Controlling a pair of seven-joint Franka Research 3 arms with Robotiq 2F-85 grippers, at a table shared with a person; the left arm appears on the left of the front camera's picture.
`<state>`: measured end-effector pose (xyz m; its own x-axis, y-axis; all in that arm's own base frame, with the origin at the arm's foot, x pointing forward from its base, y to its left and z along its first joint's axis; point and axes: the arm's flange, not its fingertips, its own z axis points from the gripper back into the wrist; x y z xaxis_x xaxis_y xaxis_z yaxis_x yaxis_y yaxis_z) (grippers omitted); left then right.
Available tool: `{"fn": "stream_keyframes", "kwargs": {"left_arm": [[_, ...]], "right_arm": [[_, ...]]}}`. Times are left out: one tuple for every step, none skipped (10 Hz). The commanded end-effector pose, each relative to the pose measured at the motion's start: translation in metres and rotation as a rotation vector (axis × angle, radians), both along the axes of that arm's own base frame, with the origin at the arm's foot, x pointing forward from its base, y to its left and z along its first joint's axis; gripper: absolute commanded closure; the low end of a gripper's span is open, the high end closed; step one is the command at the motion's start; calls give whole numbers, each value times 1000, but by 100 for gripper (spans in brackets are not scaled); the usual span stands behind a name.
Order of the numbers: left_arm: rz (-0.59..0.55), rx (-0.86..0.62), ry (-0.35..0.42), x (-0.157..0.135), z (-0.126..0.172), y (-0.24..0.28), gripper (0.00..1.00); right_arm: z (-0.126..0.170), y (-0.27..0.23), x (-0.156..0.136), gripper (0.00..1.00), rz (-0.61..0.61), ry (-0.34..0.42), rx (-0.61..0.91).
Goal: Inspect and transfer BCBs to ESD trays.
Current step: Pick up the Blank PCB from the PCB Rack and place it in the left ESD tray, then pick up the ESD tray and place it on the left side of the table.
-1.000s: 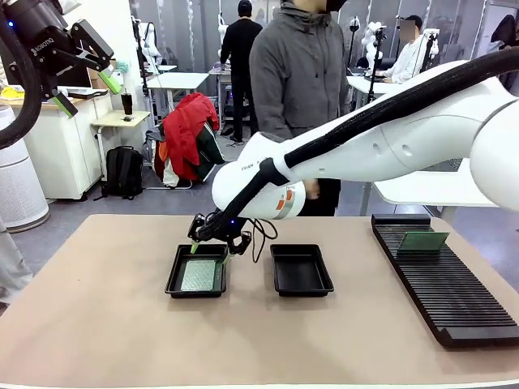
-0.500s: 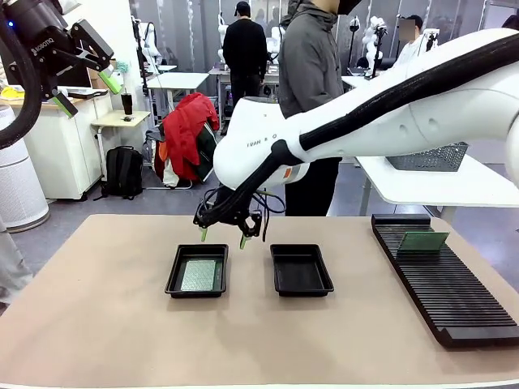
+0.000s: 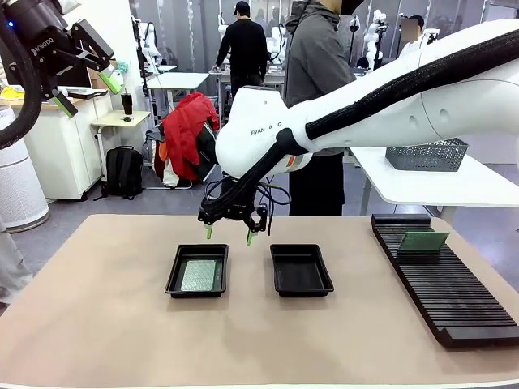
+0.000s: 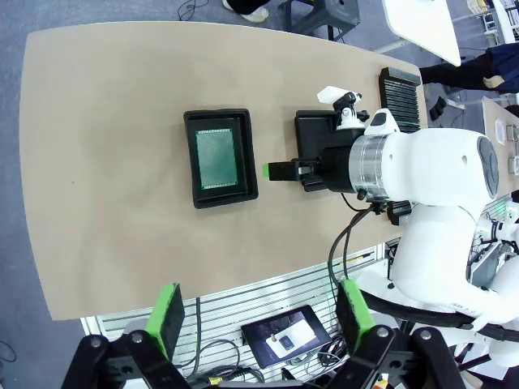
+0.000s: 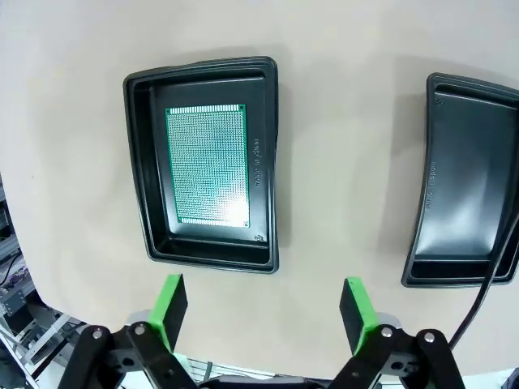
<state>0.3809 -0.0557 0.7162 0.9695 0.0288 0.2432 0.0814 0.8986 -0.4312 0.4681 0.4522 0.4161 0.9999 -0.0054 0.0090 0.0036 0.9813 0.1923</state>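
Observation:
A green BCB [image 3: 200,275] lies flat in the left ESD tray [image 3: 173,279]. Beside it, the right ESD tray [image 3: 301,269] holds nothing. My right gripper [image 3: 229,234] hangs open and empty above the table, over the left tray's far right corner. Its wrist view looks straight down past the right gripper [image 5: 263,312] on the BCB [image 5: 208,164], its tray [image 5: 268,162] and the bare tray [image 5: 466,182]. My left gripper [image 3: 87,93] is raised high at the upper left, open and empty. From the open left gripper [image 4: 259,316], the BCB [image 4: 216,158] is far below. Another BCB [image 3: 423,241] stands in the rack.
A long black slotted rack [image 3: 446,279] runs along the table's right side. A person [image 3: 320,73] stands at the far side. A grey wire basket [image 3: 426,154] sits on a white table behind. The tan tabletop's front and left are bare.
My right gripper has risen out of the left tray, open, leaving the BCB lying there. The person behind has shifted to the right. The left arm has not moved.

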Motion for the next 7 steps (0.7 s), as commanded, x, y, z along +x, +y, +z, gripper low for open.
{"fn": "stream_keyframes", "kwargs": {"left_arm": [[-1,0,-4,0,0,1,0],[-1,0,-4,0,0,1,0],[-1,0,-4,0,0,1,0],[-1,0,-4,0,0,1,0],[-1,0,-4,0,0,1,0],[-1,0,-4,0,0,1,0],[-1,0,-4,0,0,1,0]], "right_arm": [[-1,2,-1,0,-2,-2,7],[-1,2,-1,0,-2,-2,7],[-1,2,-1,0,-2,-2,7],[-1,2,-1,0,-2,-2,7],[-1,2,-1,0,-2,-2,7],[-1,2,-1,0,-2,-2,7],[-1,2,-1,0,-2,-2,7]]}}
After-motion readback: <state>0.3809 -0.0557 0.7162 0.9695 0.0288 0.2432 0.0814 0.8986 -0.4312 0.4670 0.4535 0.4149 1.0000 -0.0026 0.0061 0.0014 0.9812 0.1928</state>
